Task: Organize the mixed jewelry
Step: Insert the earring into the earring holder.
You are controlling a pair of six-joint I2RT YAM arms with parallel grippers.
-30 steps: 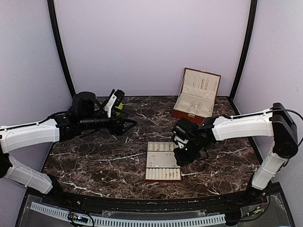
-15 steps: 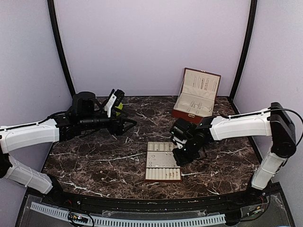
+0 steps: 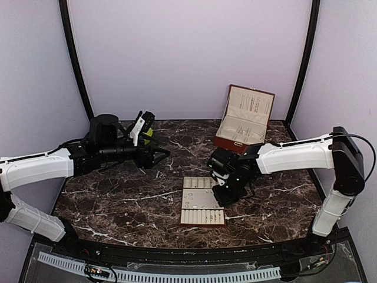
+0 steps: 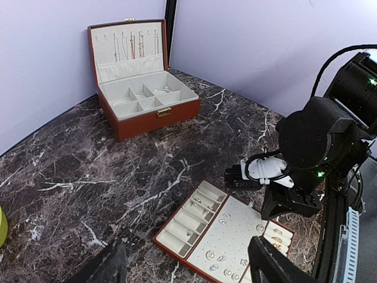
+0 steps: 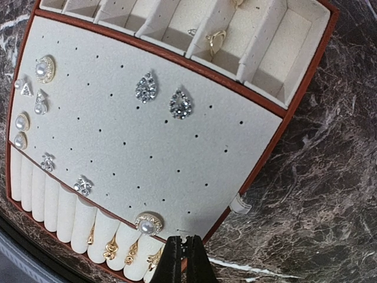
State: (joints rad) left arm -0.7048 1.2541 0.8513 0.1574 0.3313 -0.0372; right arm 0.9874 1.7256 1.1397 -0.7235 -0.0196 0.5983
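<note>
The beige slotted tray [image 3: 203,207] lies at the table's front middle. It holds the mixed jewelry: teardrop studs [image 5: 146,87], pearl studs [image 5: 148,224], gold-toned rings [image 5: 112,250] in the roll slots and a ring [image 5: 215,38] in a compartment. My right gripper [image 5: 184,243] hangs over the tray's right front edge. Its fingers are almost together with a tiny pale piece between the tips. It also shows in the top view [image 3: 222,197] and the left wrist view [image 4: 288,206]. My left gripper [image 4: 188,271] is wide open and empty, held high at the back left [image 3: 156,154], far from the tray [image 4: 235,221].
An open brown jewelry box [image 3: 244,121] with beige compartments and chains in its lid stands at the back right, also in the left wrist view [image 4: 144,76]. A lime-green bowl [image 4: 2,227] shows at the left edge, behind my left wrist [image 3: 149,133]. A white tab [image 5: 240,204] sticks out of the tray's edge.
My right gripper has hardly moved and is still at the tray's right edge. The left arm has not moved.
</note>
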